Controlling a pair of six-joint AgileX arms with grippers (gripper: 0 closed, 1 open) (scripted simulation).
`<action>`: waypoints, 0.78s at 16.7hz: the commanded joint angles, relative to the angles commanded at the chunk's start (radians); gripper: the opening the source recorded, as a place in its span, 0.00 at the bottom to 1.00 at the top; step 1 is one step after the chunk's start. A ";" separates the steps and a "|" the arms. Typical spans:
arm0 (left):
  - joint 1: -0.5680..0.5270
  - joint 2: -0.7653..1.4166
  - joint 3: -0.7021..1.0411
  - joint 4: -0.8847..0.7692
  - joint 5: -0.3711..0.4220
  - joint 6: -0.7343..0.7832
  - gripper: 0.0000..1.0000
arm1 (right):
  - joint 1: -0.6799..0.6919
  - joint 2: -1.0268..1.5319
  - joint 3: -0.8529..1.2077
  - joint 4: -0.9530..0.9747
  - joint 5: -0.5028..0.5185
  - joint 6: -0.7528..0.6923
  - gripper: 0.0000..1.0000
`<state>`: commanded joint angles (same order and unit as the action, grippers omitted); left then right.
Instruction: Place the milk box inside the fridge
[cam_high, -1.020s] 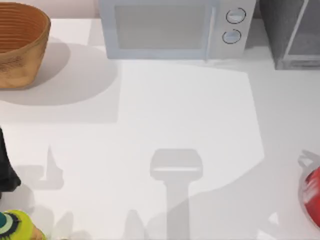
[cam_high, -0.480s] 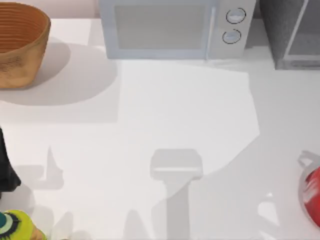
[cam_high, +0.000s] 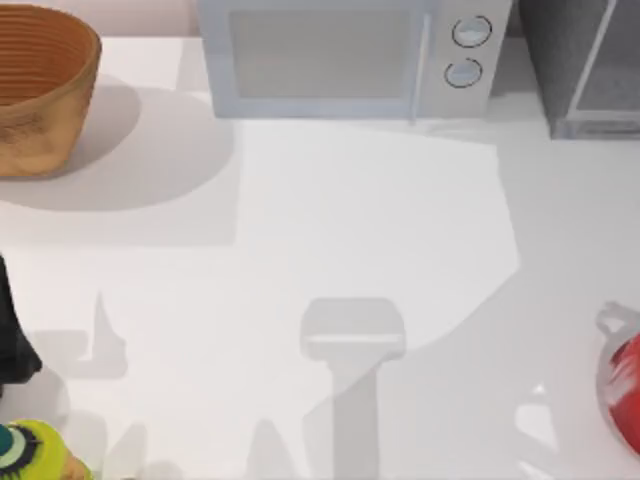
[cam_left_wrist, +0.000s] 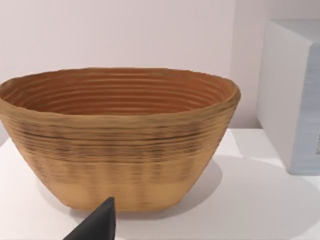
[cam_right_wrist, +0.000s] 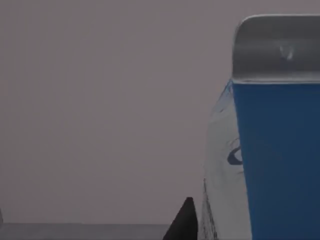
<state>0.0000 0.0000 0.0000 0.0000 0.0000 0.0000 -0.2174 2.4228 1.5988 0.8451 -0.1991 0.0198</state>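
Note:
The milk box (cam_right_wrist: 272, 150), a blue carton with a white side and a grey top fold, stands very close in the right wrist view. It is raised against the bare wall. My right gripper (cam_right_wrist: 220, 232) is shut on it; one dark fingertip (cam_right_wrist: 184, 222) shows against its white side, and the other is hidden behind the carton. The fridge (cam_high: 585, 65), a dark grey cabinet with pale door edges, stands at the table's back right corner. My left arm (cam_high: 10, 335) rests at the left edge, with one dark fingertip (cam_left_wrist: 100, 225) facing the basket.
A woven brown basket (cam_high: 40, 90) sits at the back left. A pale microwave (cam_high: 345, 55) with two round knobs stands at the back middle, left of the fridge. A red object (cam_high: 625, 380) lies at the right edge, a green-yellow one (cam_high: 35, 455) at the front left.
The shadow across the table's right side shifted, and the small bright patch near the front right moved farther back. The left arm, basket and microwave stayed put.

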 joint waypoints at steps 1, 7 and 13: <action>0.000 0.000 0.000 0.000 0.000 0.000 1.00 | 0.000 0.000 0.000 0.000 0.000 0.000 0.45; 0.000 0.000 0.000 0.000 0.000 0.000 1.00 | 0.000 0.000 0.000 0.000 0.000 0.000 0.90; 0.000 0.000 0.000 0.000 0.000 0.000 1.00 | 0.000 0.000 0.000 0.000 0.000 0.000 1.00</action>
<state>0.0000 0.0000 0.0000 0.0000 0.0000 0.0000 -0.2174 2.4228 1.5988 0.8451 -0.1991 0.0198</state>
